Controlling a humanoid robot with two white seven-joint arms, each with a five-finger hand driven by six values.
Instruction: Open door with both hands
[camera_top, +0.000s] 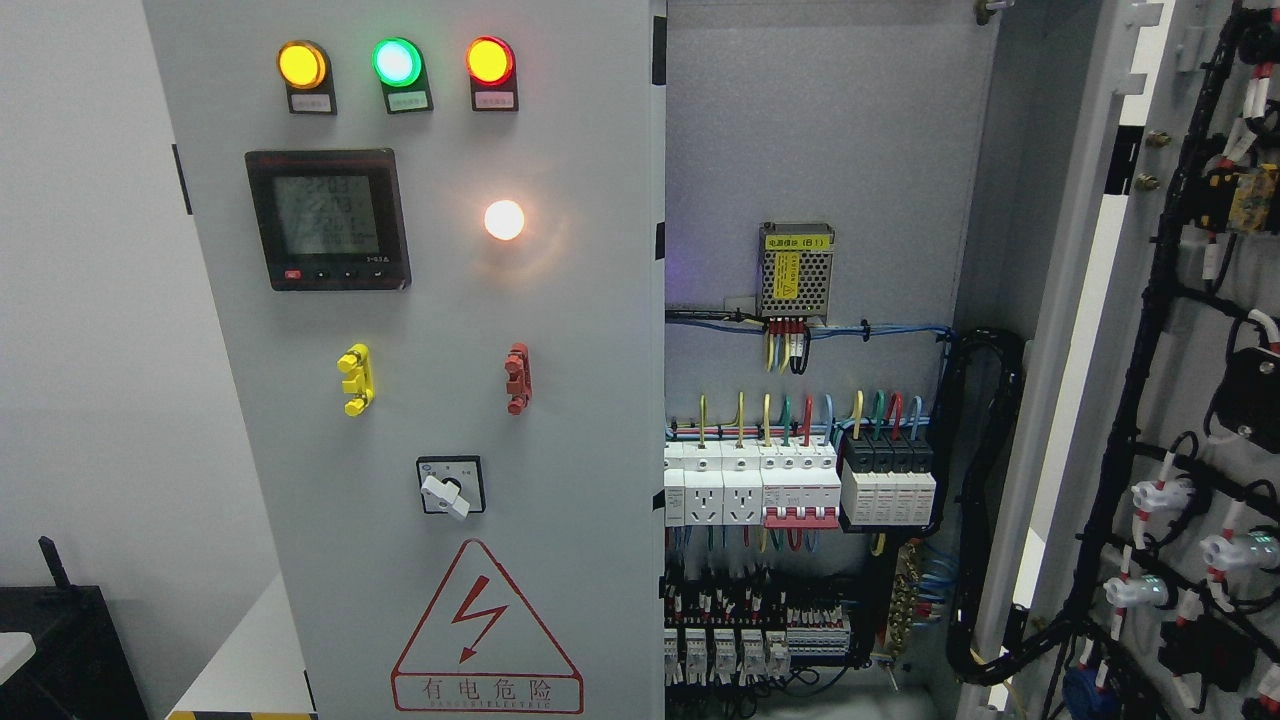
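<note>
Grey painted steel fills the view: an electrical cabinet with two doors. No robot hand or arm shows anywhere, so I cannot tell how either hand's fingers stand.

Nearest, at the far right, the right door (1120, 330) is swung wide open towards the camera, its inner face carrying black wiring looms (1150, 330) and the backs of panel devices. The left door (560, 400) is shut, or very nearly so, its free edge meeting the opening near the middle of the picture. By that reckoning the task looks about half done: one leaf is open, the other is still to be pulled. The next move would call for a hand to reach the left door's free edge or a handle, though no handle is visible on it, and to swing it leftward clear of the black case (60, 650) at the lower left.

On the left door, low down, a red warning triangle (487, 630) with a lightning bolt reads "有电危险"; the smaller line beneath is too fine to read. Above sit a rotary selector switch (450, 487), a yellow fitting (356, 380) and a red fitting (517, 378), a lit white lamp (504, 220), a digital meter (328, 220) whose rows seem to begin "220", and yellow, green and red pilot lamps (396, 62) with unreadable tags.

Farthest in, the back panel holds circuit breakers (800, 485) and a power supply (796, 270) with a yellow label ending "(B1)".
</note>
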